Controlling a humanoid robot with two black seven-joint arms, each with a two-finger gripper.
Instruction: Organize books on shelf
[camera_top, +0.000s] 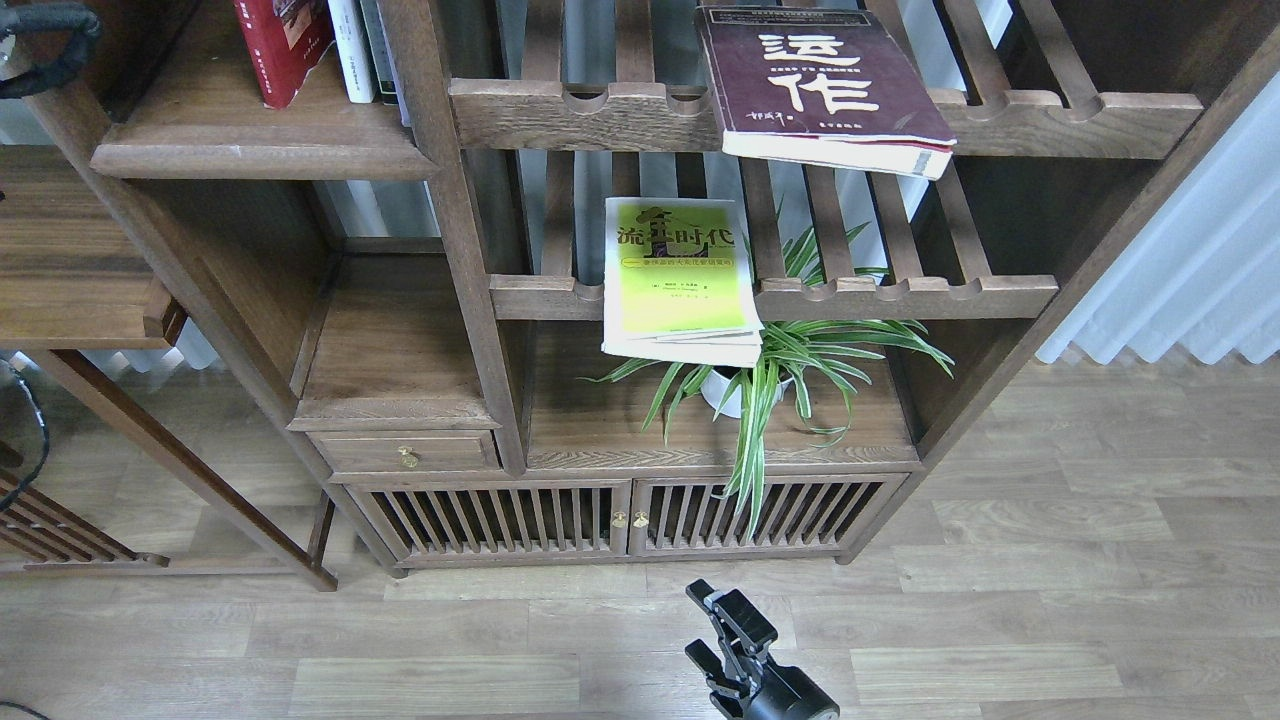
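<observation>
The red book (285, 45) stands upright, a little tilted, on the solid dark-brown shelf (250, 155) at the top left, next to white upright books (352, 50). The dark maroon book (820, 85) with white characters lies flat on the upper slatted rack, overhanging its front rail. The lime-yellow book (680, 270) lies flat on the lower slatted rack, also overhanging. Only a black part of my left arm (45, 45) shows at the top left corner; its gripper is out of view. My right gripper (725, 635) is low over the floor, open and empty.
A spider plant in a white pot (770, 370) stands under the lime-yellow book. A vertical post (450, 230) separates the shelf from the slatted racks (900, 295). A small drawer (405, 452) and slatted cabinet doors (620, 515) are below. A white curtain (1200, 250) hangs at the right.
</observation>
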